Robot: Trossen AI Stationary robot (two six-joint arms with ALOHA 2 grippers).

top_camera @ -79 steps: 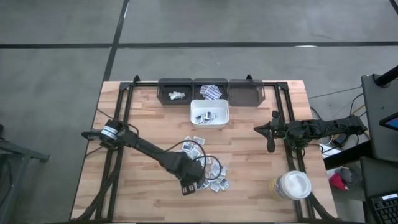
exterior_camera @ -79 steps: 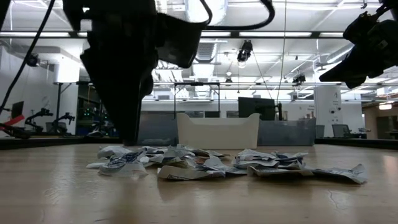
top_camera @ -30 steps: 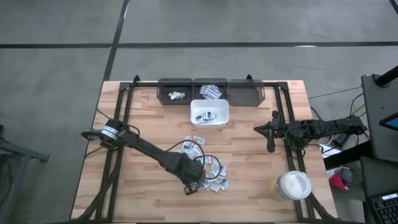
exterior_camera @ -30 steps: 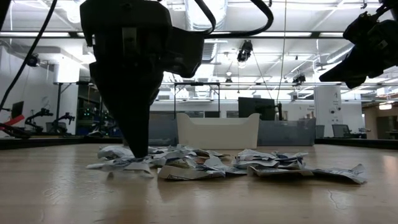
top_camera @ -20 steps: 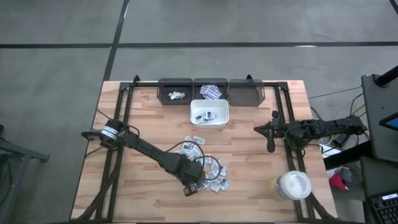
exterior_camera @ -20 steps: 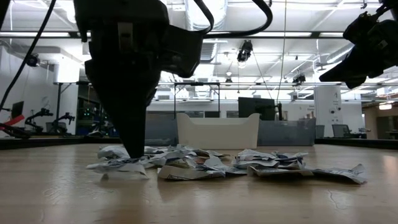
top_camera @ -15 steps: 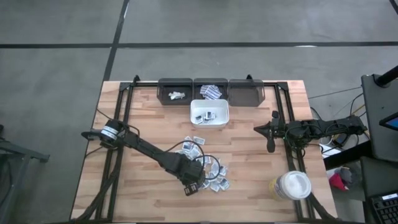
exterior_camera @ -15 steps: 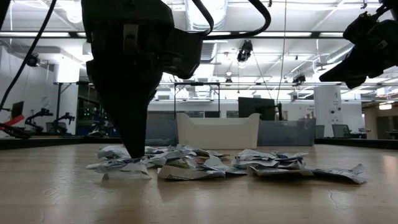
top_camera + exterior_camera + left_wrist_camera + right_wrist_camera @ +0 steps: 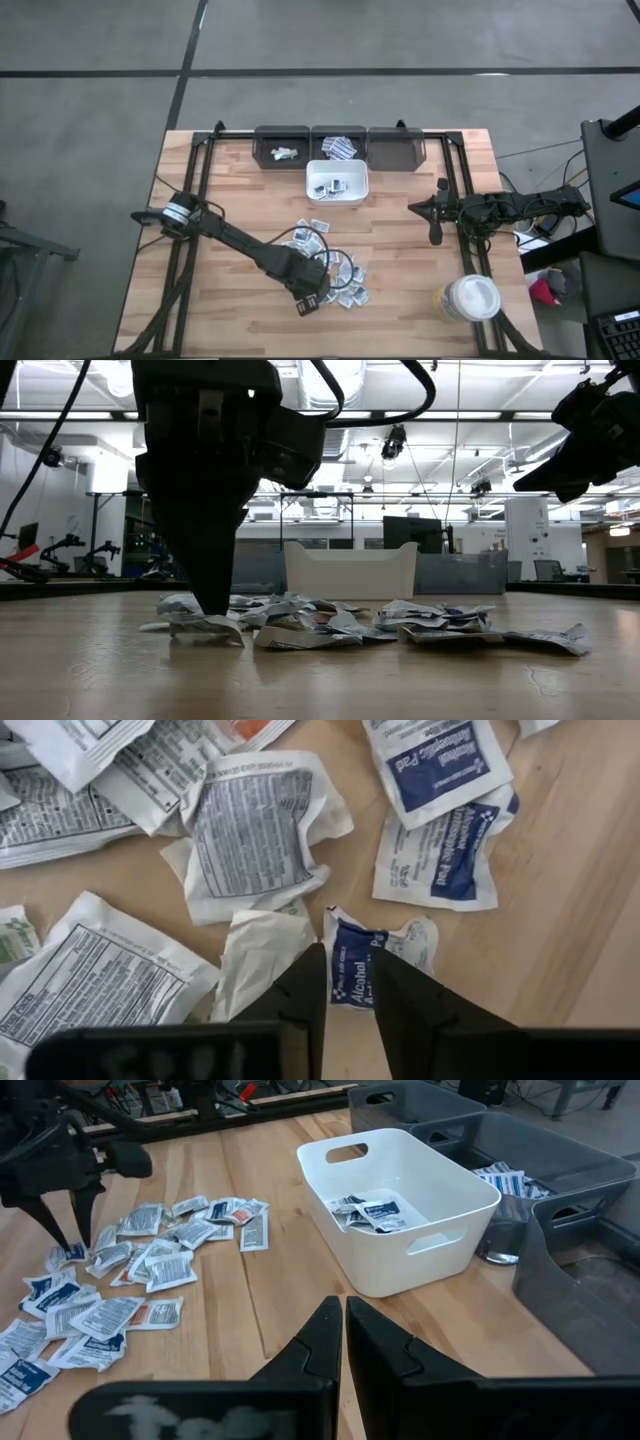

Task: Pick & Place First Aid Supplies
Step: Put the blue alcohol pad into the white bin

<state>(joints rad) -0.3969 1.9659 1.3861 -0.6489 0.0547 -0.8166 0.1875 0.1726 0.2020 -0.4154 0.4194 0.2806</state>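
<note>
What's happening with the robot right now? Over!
Left gripper down on an alcohol sachet, fingers straddling it. Right gripper shut, waiting aside. Nothing blocking.

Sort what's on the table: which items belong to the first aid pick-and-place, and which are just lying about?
Part of the job:
- sachets scattered mid-table
- alcohol sachet between the left gripper's fingers
- white bin holding a few sachets
- dark bins along the far edge

Just lying about:
- round lidded tub near the right front corner
- right gripper, waiting, shut
</note>
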